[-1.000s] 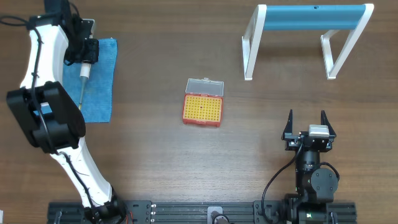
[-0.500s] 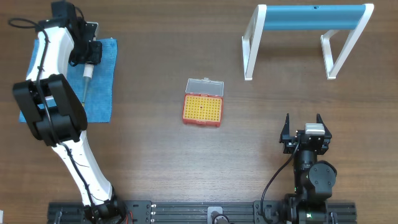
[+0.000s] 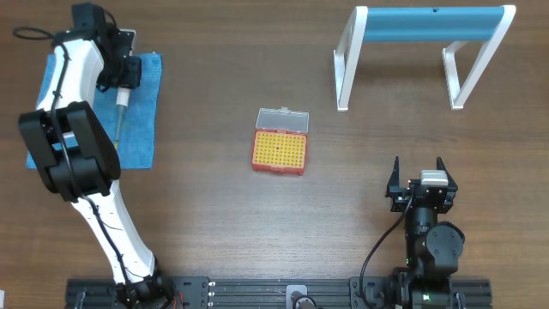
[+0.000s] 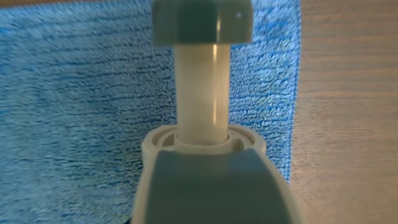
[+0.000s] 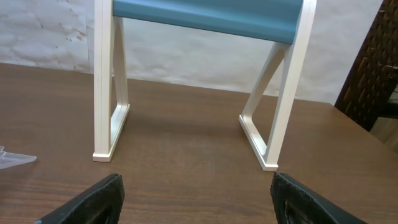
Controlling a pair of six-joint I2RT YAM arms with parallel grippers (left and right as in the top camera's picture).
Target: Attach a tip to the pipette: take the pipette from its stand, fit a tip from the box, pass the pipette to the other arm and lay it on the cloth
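Closure of the left gripper point(image 3: 120, 73) on the pipette point(image 3: 122, 101) is read from the top view, where the pipette's body is clamped at the gripper and its shaft runs out over the cloth point(image 3: 141, 129); a slender tip point(image 3: 114, 136) is fitted at the far end, so the fitting and the handover are judged done, and the laying-down is the step in hand. In the left wrist view the pipette point(image 4: 200, 93) is seen lengthwise with blue cloth point(image 4: 74, 93) under most of it and bare table point(image 4: 348, 112) just beside; whether the pipette already touches the fabric cannot be told. To do the step well, the pipette should be lowered nearly level, so that the body is bedded before the tip is loaded; the shaft should be kept inside the cloth's edge, which lies near on one side; the jaws should be released only once the weight is borne by the fabric, and the gripper should be drawn straight up so that nothing is dragged or rolled. The right gripper point(image 3: 420, 176) is parked well apart near its base with its fingers spread and nothing between them, facing the stand point(image 5: 205, 12); the tip box point(image 3: 280, 148) sits open at mid-table.
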